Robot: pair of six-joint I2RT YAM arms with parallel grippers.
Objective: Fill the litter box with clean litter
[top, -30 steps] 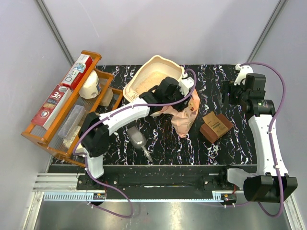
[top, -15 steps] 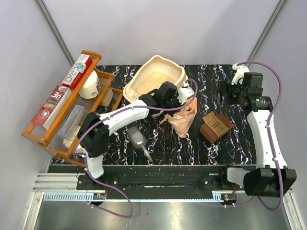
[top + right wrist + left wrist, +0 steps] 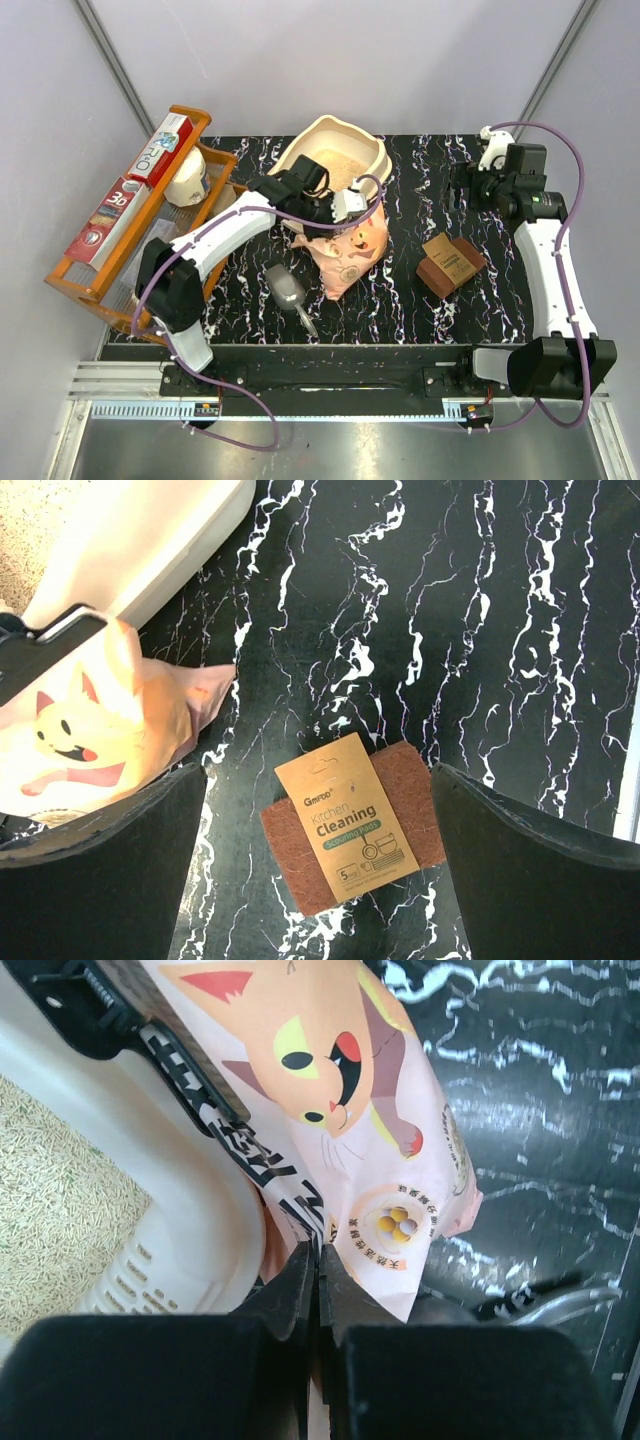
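The cream litter box (image 3: 372, 152) stands at the back middle of the table, with pale clean litter (image 3: 345, 165) inside; its white wall (image 3: 170, 1210) and the granules (image 3: 50, 1220) also fill the left of the left wrist view. My left gripper (image 3: 352, 212) (image 3: 320, 1260) is shut on the edge of the pink cat-printed bag (image 3: 345, 258) (image 3: 370, 1110), which lies against the box's near side. At the back right, above the table, my right gripper (image 3: 465, 188) (image 3: 318, 780) stands open with nothing in it. The bag (image 3: 100, 730) and the box's corner (image 3: 150, 530) show at the left of its view.
An orange wooden rack (image 3: 75, 275) with boxes stands along the left edge. A grey scoop (image 3: 290, 292) (image 3: 545, 1300) lies in front of the bag. A brown pack of scouring pads (image 3: 450, 262) (image 3: 350, 825) lies below the right gripper.
My left gripper has shut on the bag and dragged it left, along the box's near side. The right gripper has drifted slightly left, still open.
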